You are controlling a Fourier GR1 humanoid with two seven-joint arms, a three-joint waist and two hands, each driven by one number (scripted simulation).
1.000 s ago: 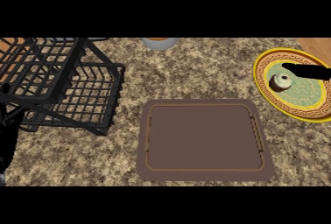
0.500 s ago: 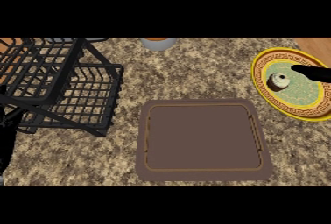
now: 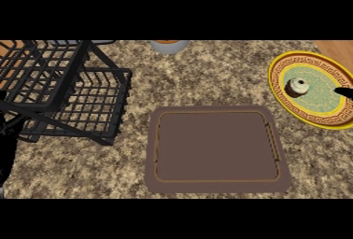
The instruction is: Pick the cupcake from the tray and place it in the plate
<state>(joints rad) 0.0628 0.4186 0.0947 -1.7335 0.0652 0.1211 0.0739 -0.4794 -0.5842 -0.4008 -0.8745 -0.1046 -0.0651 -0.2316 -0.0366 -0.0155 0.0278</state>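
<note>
Right hand [image 3: 343, 92] withdrawn rightward, finger state unclear, brown white-topped cupcake [image 3: 297, 87] on plate [image 3: 289, 63]

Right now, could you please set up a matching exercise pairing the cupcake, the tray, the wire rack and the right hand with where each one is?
Things:
1. cupcake
2. tray
3. rack
4. right hand

Places:
A. at the left side of the counter
B. on the plate
C. at the view's right edge, over the plate
D. mid-counter, holding nothing

Pairs: 1-B, 2-D, 3-A, 4-C
</note>
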